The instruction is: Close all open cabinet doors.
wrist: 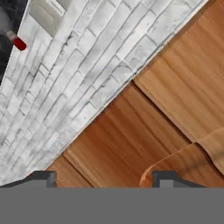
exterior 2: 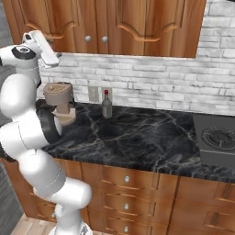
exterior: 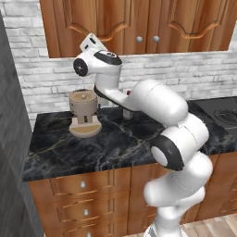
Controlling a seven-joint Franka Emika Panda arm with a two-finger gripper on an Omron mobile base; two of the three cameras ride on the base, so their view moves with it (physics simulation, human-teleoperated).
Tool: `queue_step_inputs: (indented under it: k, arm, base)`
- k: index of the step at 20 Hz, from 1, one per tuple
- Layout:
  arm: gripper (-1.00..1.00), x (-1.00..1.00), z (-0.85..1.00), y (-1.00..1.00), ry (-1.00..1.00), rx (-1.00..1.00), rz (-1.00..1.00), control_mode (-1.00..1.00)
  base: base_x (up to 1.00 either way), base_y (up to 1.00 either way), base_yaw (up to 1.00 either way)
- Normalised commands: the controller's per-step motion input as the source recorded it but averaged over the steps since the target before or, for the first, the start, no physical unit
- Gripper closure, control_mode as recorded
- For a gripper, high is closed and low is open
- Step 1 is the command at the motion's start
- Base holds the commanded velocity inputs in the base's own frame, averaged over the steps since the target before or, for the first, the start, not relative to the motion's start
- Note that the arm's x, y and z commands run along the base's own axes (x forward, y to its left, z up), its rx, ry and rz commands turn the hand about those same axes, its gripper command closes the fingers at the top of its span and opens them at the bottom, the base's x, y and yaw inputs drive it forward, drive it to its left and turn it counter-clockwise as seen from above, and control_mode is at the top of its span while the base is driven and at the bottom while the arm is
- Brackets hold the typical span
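cabinet doors (exterior: 134, 23) upright — long axis vertical, shut

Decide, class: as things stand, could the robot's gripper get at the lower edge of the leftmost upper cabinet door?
Probably yes. The gripper already faces the leftmost upper cabinet door from close by, near its bottom edge, its fingertips apart, and nothing stands between them.

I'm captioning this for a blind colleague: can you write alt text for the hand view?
Seen close up, the gripper points at the lower edge of a reddish-brown cabinet door, its two dark fingertips apart. White brick backsplash fills the upper left, with a bottle's red cap at the edge.
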Motion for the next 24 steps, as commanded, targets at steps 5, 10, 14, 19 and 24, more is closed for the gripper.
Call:
queue_step_inputs:
  k: [5,10,14,19,24]
  arm:
    - [-1.0,-1.0,-0.26,-0.02,-0.16,0.0,-0.08,-1.0]
    - [-1.0,-0.98,0.05,-0.3,-0.23,0.04,-0.09,-1.0]
    - [-1.0,-0.77,-0.05,-0.54,-0.31,0.3,-0.06,-1.0]
    - [-1.0,-0.61,-0.03,-0.45,-0.4,0.63,-0.01,-1.0]
    - [-1.0,-0.62,-0.02,-0.43,-0.35,0.64,-0.01,-1.0]
  base:
    - [0.0,0.0,0.0]
    - [0.0,0.0,0.0]
    - [0.0,0.0,0.0]
    - [0.0,0.0,0.0]
    - [0.0,0.0,0.0]
